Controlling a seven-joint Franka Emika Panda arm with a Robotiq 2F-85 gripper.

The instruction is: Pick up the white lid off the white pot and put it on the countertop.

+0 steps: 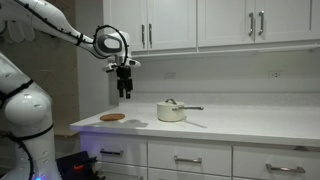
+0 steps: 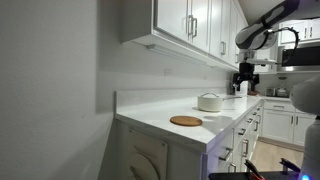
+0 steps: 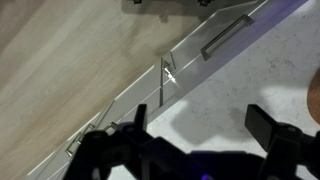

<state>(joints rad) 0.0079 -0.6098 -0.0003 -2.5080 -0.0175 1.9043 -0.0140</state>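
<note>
The white pot stands on the countertop with its long thin handle pointing sideways. The white lid sits on it. Both exterior views show them, with the pot and lid on the countertop. My gripper hangs well above the counter, off to the side of the pot, between it and a brown disc; it also shows in an exterior view. In the wrist view the gripper is open and empty over bare countertop; the pot is out of that view.
A flat reddish-brown round disc lies near the counter's end, also seen in an exterior view. Upper cabinets hang above the counter. Drawers with metal bar handles are below; some handles show in the wrist view.
</note>
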